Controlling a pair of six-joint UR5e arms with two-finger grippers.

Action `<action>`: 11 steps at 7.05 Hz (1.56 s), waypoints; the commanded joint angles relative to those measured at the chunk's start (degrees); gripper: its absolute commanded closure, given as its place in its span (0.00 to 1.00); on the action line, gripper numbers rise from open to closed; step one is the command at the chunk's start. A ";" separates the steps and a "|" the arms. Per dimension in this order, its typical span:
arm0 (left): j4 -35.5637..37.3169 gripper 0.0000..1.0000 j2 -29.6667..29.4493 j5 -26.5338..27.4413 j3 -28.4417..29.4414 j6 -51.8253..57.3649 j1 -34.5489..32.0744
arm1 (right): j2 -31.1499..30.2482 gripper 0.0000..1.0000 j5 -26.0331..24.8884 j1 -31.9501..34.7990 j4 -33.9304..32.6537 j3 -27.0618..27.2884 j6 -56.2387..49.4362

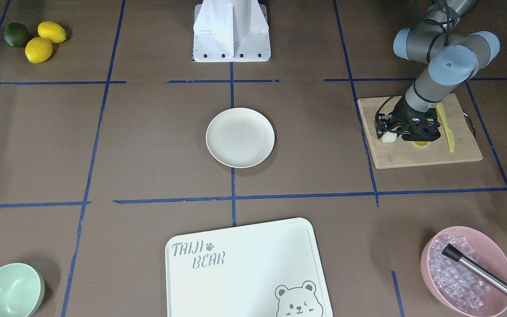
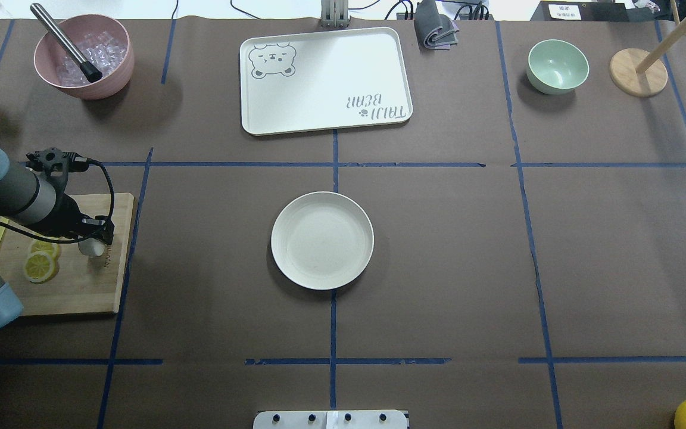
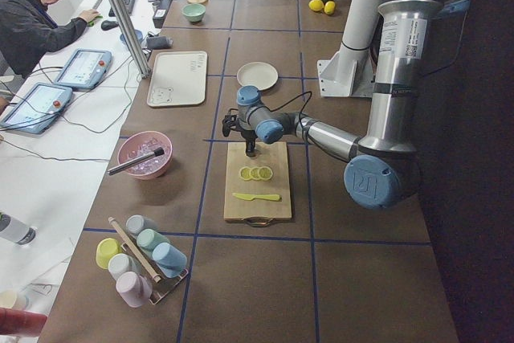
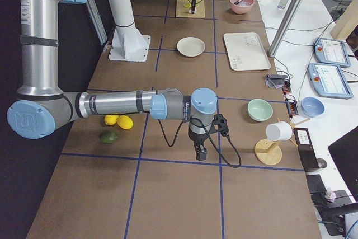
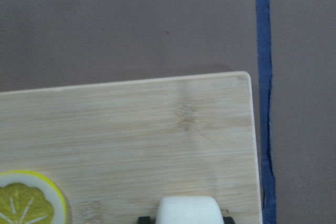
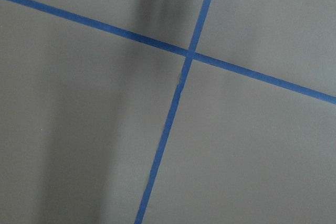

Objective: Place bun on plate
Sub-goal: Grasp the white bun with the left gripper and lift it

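Over on the board (image 1: 412,156), the left gripper (image 1: 390,133) is still closing on the bun (image 5: 188,211). The plate (image 1: 240,138) is empty, so the whole carry's left. Right gripper (image 4: 200,154): can't tell.

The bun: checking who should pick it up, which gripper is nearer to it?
Left. The left gripper straddles the bun on the wooden board; the right gripper hangs over the table toward the opposite end, past the plate.

The large white rectangular plastic board (image 1: 253,264) bears grey stencilled letters reading "TAIJI BEAR", with a small paw mark beside "TAIJI". In the overhead view these words stand upside down.
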 commanded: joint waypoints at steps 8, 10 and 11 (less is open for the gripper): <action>32.17 0.66 -22.00 0.03 -8.97 -0.20 1.48 | -0.01 0.00 0.23 0.00 -0.09 -0.05 0.09; 31.73 0.66 -30.51 0.29 -2.23 -8.67 4.19 | 0.08 0.00 0.23 0.00 -0.09 -0.05 0.18; 31.81 0.66 -34.47 0.47 1.20 -10.46 5.69 | 0.17 0.00 0.32 0.00 -0.09 0.03 0.88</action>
